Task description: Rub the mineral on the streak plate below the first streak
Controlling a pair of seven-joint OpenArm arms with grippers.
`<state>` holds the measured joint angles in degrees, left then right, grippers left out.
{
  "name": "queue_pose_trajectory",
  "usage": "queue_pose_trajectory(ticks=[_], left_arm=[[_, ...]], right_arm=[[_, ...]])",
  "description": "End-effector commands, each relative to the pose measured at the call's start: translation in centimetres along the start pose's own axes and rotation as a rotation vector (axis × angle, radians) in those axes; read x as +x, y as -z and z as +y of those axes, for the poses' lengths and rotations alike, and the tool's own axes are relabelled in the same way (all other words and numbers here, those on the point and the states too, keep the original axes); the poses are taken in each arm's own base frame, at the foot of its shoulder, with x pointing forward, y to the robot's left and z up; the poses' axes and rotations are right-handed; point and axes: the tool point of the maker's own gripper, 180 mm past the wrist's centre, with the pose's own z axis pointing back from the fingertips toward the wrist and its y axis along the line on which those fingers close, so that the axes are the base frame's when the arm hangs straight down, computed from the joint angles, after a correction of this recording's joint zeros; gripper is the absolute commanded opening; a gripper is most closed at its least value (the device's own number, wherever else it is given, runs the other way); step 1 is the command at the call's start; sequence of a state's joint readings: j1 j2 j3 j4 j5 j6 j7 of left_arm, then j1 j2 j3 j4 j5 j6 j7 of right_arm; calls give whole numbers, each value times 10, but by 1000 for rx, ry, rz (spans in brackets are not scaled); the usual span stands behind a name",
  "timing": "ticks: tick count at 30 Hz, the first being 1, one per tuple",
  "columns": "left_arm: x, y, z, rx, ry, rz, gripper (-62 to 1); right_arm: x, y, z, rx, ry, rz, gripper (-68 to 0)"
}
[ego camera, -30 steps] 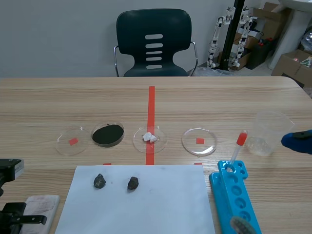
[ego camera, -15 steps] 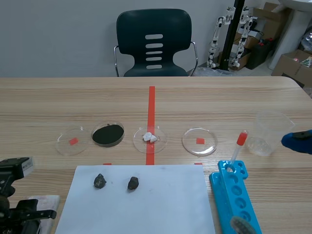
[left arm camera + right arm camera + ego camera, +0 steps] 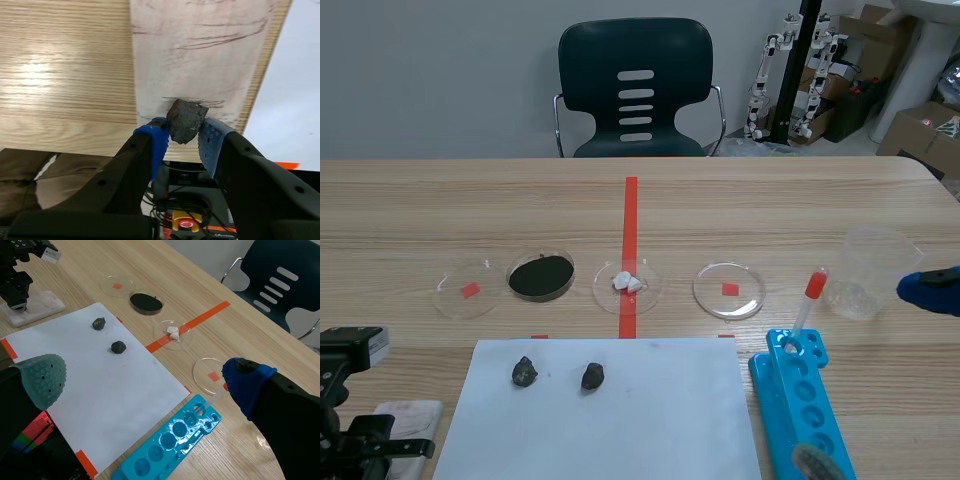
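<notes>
In the left wrist view my left gripper [image 3: 184, 136] is shut on a dark grey mineral chunk [image 3: 186, 119]. The chunk's tip rests on the pale streak plate [image 3: 200, 55], at a short dark streak [image 3: 200, 101]. Longer faint streaks [image 3: 225, 40] lie farther ahead on the plate. The scene view has this arm [image 3: 355, 440] low at the left, over the plate [image 3: 412, 412] beside the white paper [image 3: 620, 420]. At the table's right side, my right gripper [image 3: 145, 385] is open and holds nothing.
Two dark mineral lumps [image 3: 525, 372] [image 3: 592, 376] lie on the paper. Behind it stand petri dishes, one with black powder [image 3: 541, 276] and one with white bits [image 3: 627, 282]. A blue tube rack [image 3: 802, 405], a dropper [image 3: 807, 303] and a clear beaker [image 3: 873, 270] stand at the right.
The left arm shifted slightly right on the streak plate. The right arm has not moved.
</notes>
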<state>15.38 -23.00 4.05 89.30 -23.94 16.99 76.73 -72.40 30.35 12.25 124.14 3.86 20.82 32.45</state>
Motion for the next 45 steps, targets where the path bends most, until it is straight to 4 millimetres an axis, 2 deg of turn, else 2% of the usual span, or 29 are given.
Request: queue_pose_trajectory(ticks=[1,6,12,24,26,29,45], left_arm=[[-10,3,14,65,-11,32,-524],[-4,-5,23,126,-10,4,-523],[-3,-6,19,111,-12,3,-524],[-1,-6,-52,-219,5,-36,-524],[0,-6,-57,-239,3,-44,-524],[1,-6,-55,-225,8,-48,-524],[-3,-2,-3,52,-13,-24,-524]], right_arm=[[6,1,-1,5,-1,-24,4],[6,1,-1,5,-1,-24,4],[6,1,-1,5,-1,-24,4],[6,1,-1,5,-1,-24,4],[6,1,-1,5,-1,-24,4],[6,1,-1,5,-1,-24,4],[6,1,-1,5,-1,-24,4]])
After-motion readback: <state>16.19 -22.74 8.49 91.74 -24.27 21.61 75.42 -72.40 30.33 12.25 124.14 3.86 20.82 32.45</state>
